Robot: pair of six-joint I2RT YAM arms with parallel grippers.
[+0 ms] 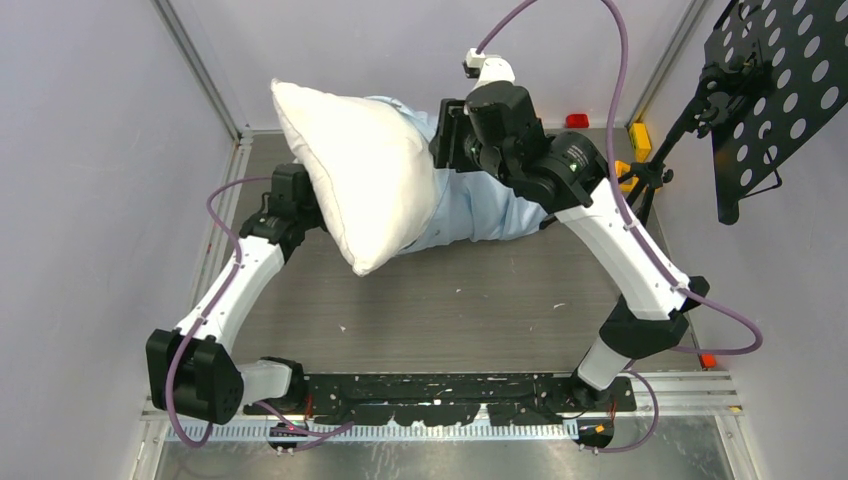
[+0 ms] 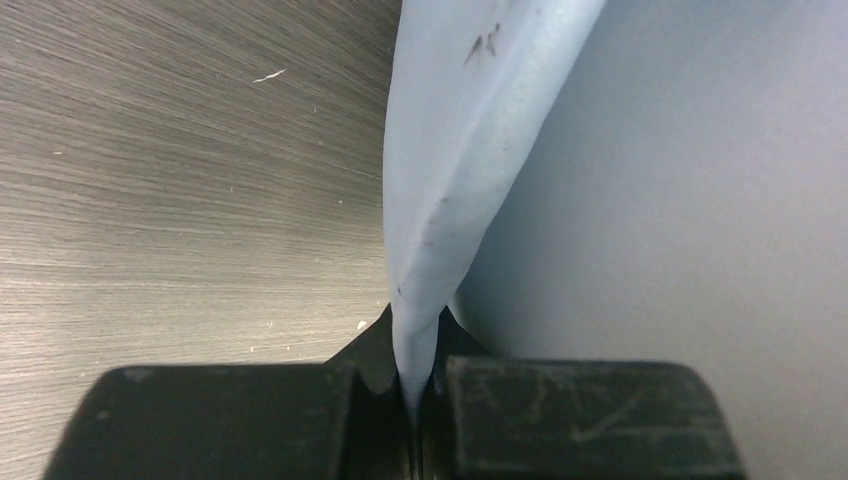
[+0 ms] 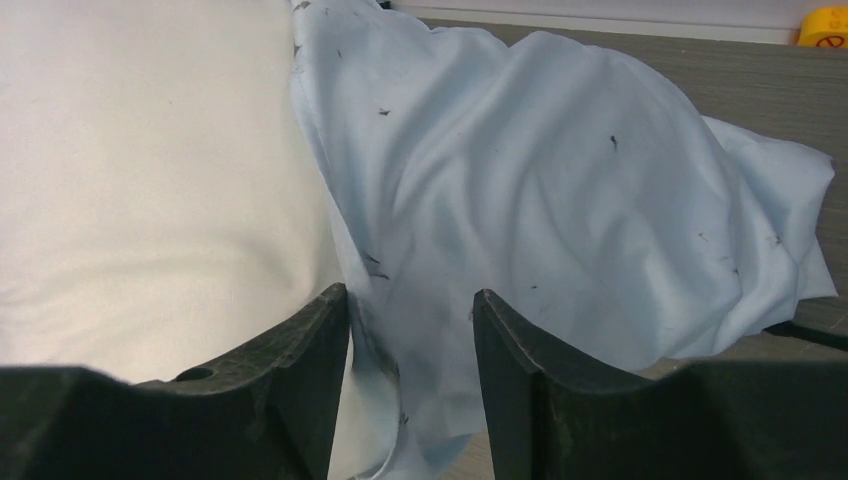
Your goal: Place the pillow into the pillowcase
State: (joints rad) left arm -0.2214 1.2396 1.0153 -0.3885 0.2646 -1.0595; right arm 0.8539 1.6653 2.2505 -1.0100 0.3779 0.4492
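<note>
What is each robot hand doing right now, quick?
Left hand: closed, pinching a fold of the blue pillowcase.
Right hand: open, with pillowcase cloth in the gap but not squeezed.

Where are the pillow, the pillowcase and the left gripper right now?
pillow [image 1: 365,180], top external view, middle of its white upper face.
pillowcase [image 1: 480,205], top external view, bare blue cloth right of the pillow.
left gripper [image 2: 415,360], left wrist view, between the fingertips pinching the blue fabric.
</note>
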